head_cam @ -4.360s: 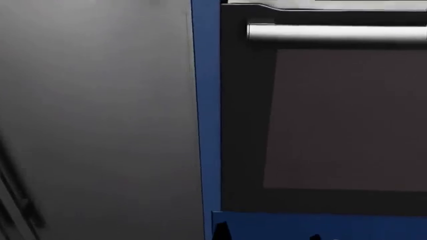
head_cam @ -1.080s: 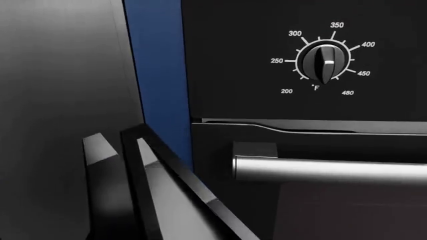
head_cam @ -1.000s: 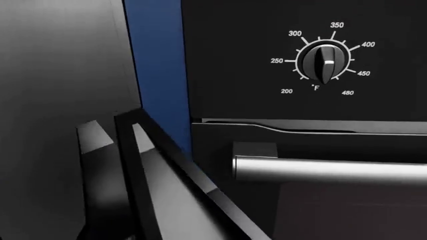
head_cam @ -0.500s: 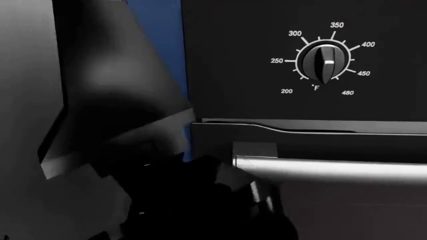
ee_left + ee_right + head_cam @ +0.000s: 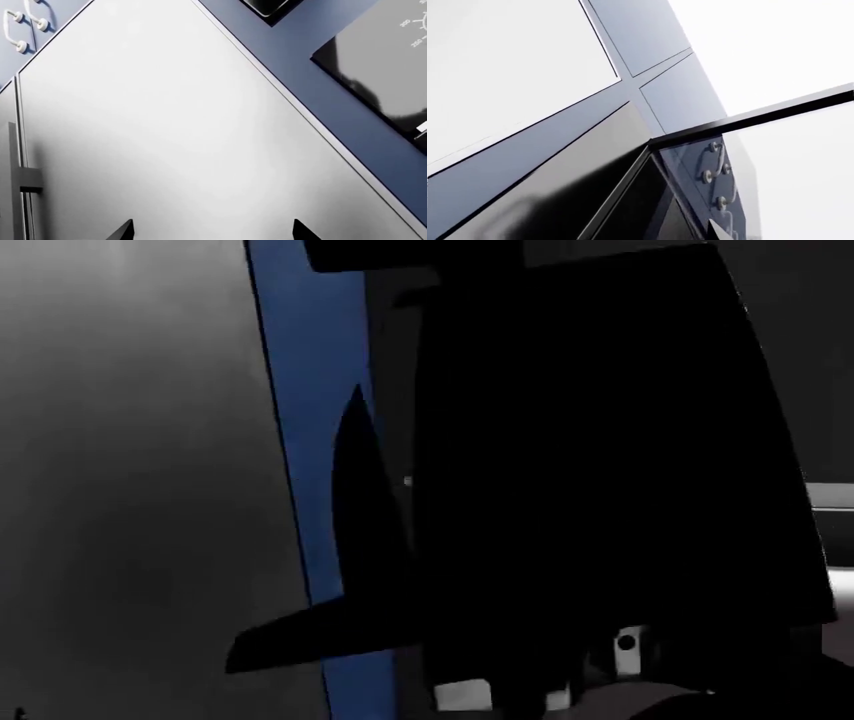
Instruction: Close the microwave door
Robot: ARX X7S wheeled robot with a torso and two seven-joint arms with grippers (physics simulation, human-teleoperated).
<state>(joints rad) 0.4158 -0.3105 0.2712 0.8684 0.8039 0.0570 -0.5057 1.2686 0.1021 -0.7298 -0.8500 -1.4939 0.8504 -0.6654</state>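
A dark robot arm [image 5: 601, 470] fills the head view. Only the right wrist view shows the microwave door [image 5: 774, 112] ajar. Left gripper [image 5: 212, 231] fingertips spread; right gripper's state unclear.

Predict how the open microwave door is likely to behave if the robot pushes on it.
The microwave door shows as a thin, flat, straight-edged panel, so it should probably move as one stiff piece rather than flex. It seems fixed along one edge, so a push would likely swing it, not slide it. Its glossy finish suggests that contact could slip.
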